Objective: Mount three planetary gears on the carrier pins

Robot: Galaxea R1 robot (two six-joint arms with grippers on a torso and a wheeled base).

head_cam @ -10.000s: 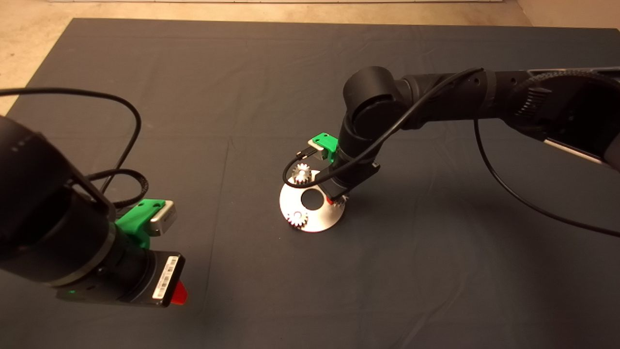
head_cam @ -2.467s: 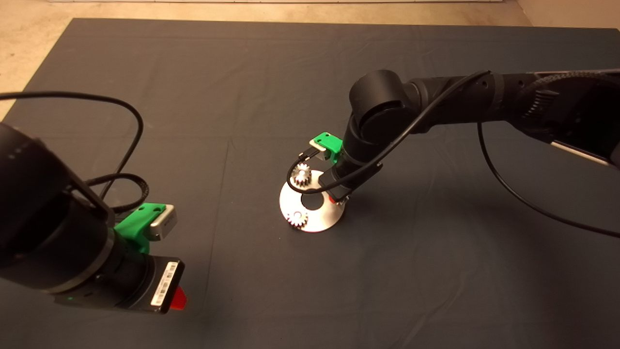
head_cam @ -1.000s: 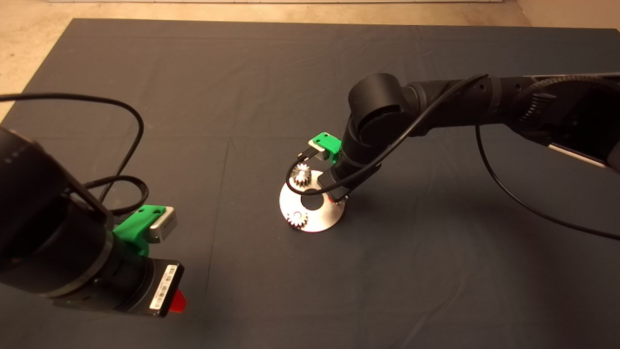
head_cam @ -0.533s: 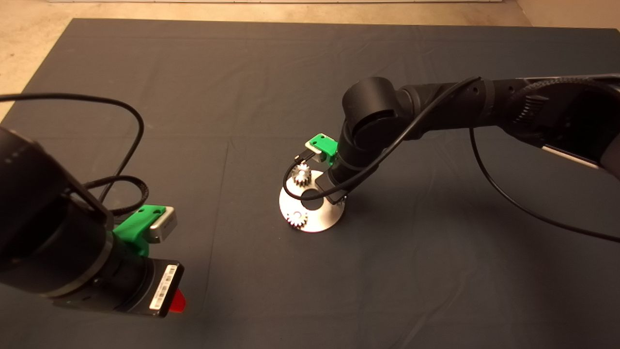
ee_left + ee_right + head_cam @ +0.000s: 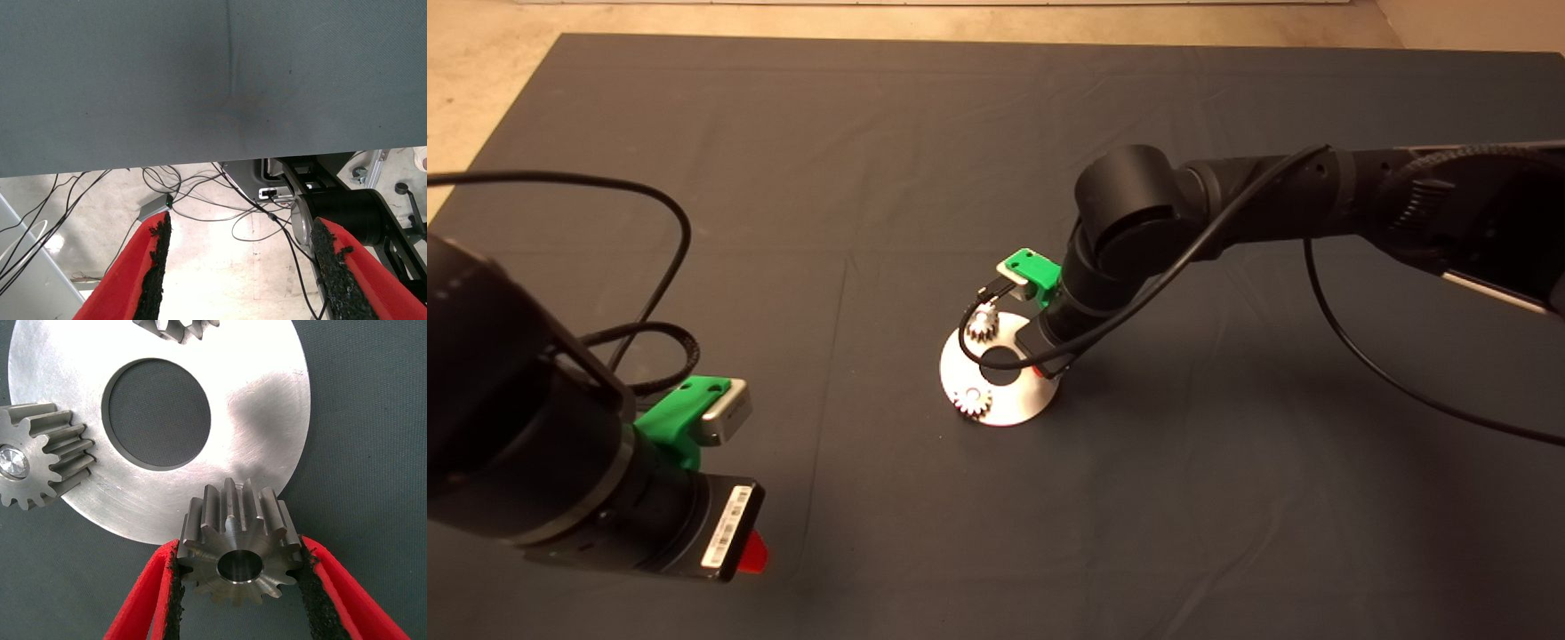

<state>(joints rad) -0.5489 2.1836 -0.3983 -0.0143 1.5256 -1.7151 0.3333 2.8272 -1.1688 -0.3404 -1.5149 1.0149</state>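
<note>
The round silver plate (image 5: 1005, 404) lies mid-mat. Two planetary gears (image 5: 983, 323) (image 5: 972, 402) sit on carrier pins; one pin top (image 5: 13, 462) shows inside the gear (image 5: 41, 463) in the right wrist view. Another gear (image 5: 177, 327) shows at the plate's (image 5: 267, 407) far rim. My right gripper (image 5: 1042, 367) (image 5: 240, 550) is shut on the third gear (image 5: 237, 533), held flat over the plate's right edge. Whether a pin sits in its hole I cannot tell. My left gripper (image 5: 752, 551) (image 5: 241, 223) is parked open at the lower left.
The right arm's black cable (image 5: 971, 313) loops over the far gear on the plate. The left arm's cable (image 5: 667, 338) hangs above the mat at the left. The left wrist view shows the mat's edge (image 5: 200, 160) and floor cables beyond.
The right wrist has shifted slightly right and toward the front since half a second ago, staying over the plate's right edge with the gear. The left arm has not moved.
</note>
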